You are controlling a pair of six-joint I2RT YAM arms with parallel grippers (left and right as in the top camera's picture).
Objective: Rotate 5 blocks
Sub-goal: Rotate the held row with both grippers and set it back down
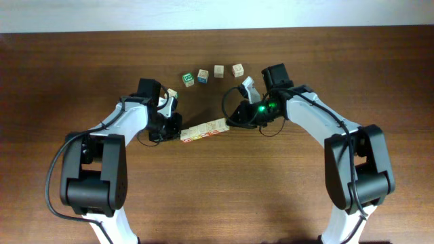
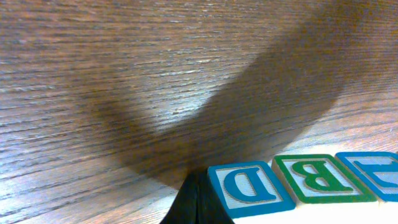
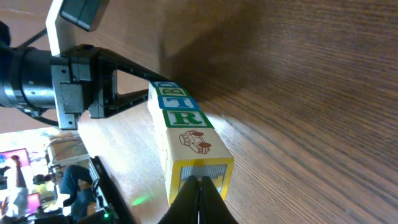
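Note:
The blocks form one joined line at the table's middle, tilted slightly up to the right. My left gripper is shut and empty, its tips against the line's left end. In the left wrist view the shut fingers touch the side of a blue D block, with a green B block beside it. My right gripper is shut and empty at the line's right end. In the right wrist view its fingertips press the yellow-framed end face of the line.
Several separate cubes stand in a row behind the line, among them a green one and a pale one. Another cube sits next to the left wrist. The left arm shows beyond the line in the right wrist view.

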